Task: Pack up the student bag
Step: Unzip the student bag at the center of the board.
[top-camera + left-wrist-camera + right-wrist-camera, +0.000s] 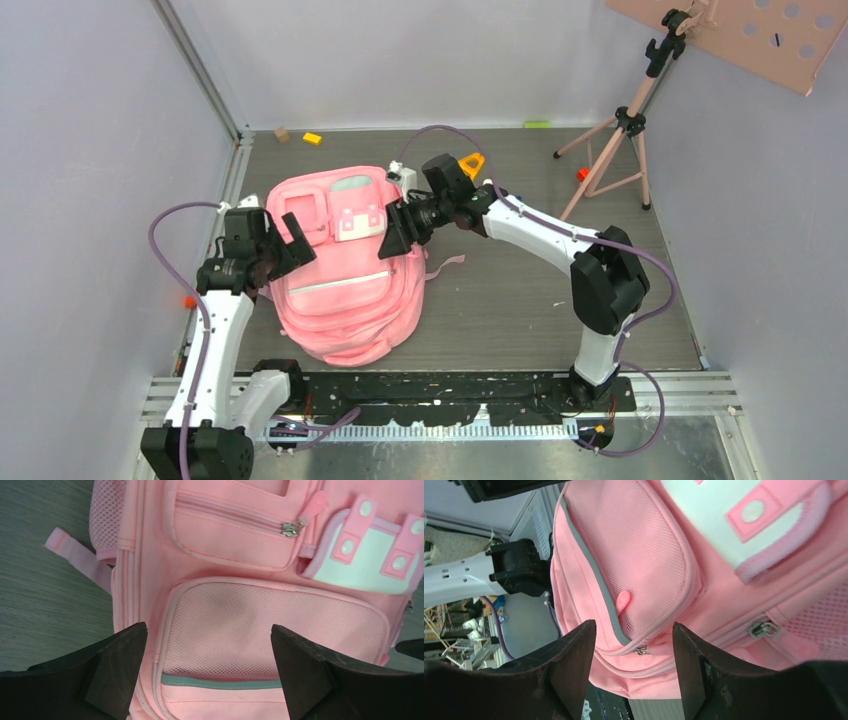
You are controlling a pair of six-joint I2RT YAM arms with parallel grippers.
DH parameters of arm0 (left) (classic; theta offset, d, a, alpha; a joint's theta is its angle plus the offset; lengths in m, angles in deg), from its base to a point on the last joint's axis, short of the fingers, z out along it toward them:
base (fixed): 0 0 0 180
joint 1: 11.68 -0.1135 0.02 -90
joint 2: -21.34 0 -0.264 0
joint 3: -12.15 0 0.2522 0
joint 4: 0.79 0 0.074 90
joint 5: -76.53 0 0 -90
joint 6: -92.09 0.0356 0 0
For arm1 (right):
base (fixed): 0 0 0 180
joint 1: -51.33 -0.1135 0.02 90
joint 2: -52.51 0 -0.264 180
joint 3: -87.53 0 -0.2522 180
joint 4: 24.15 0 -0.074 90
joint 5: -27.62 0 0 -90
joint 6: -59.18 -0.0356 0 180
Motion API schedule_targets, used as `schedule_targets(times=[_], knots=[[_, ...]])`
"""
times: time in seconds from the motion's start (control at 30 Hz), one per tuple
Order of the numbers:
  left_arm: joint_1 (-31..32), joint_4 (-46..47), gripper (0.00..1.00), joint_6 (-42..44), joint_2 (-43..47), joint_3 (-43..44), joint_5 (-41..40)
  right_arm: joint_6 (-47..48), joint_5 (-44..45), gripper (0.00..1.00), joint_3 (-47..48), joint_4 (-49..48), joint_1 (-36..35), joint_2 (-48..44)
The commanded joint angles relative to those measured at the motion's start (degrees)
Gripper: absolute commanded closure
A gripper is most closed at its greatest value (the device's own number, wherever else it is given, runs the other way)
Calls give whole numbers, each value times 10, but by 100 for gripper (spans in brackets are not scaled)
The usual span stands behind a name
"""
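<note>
The student bag [340, 270] lies flat at the table's [520, 290] nine o'clock. Our left gripper [207, 630] at its ten and right gripper [634, 625] at two gape empty; we risk pinching mesh [270, 625], missing the zipper pull [623, 601].

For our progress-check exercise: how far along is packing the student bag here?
Done: nothing visibly; the student bag lies front-up, its front pocket zip closed, contents unseen. In hand: nothing; the left gripper and right gripper hover open over it. Left: probably opening it and loading items.

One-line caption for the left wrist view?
Open left tool hovers over the mesh front pocket of the pink backpack.
</note>
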Motion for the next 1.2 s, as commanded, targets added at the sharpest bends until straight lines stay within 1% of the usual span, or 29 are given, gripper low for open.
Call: schedule_targets(times=[0.0, 0.13, 0.33, 0.47, 0.63, 0.7, 0.87, 0.97, 1.03, 1.17], knots=[[-21, -21, 2, -18, 2, -11, 10, 44, -44, 36, 35, 31, -13, 18], [-21, -34, 2, -16, 3, -18, -11, 50, -41, 37, 36, 46, -21, 23], [-21, -55, 2, -3, 2, -29, -30, 52, -31, 37, 9, 49, -29, 7], [-21, -52, 6, -2, -4, -38, -18, 53, -27, 38, -7, 53, -30, -2], [-21, -43, 24, -3, -14, -40, 4, 72, -2, 41, -17, 77, -33, -6], [-21, -38, 29, -5, -15, -43, 11, 79, 11, 43, -21, 86, -35, -10], [-21, -36, 47, -7, -14, -45, 20, 84, 25, 47, -37, 92, -40, -25], [-21, -35, 56, -7, -12, -45, 28, 84, 37, 48, -45, 90, -43, -33], [-21, -35, 61, -7, -12, -45, 30, 86, 57, 48, -50, 89, -50, -39], [-21, -34, 73, -7, -13, -46, 35, 93, 127, 46, -75, 73, -66, -58]])
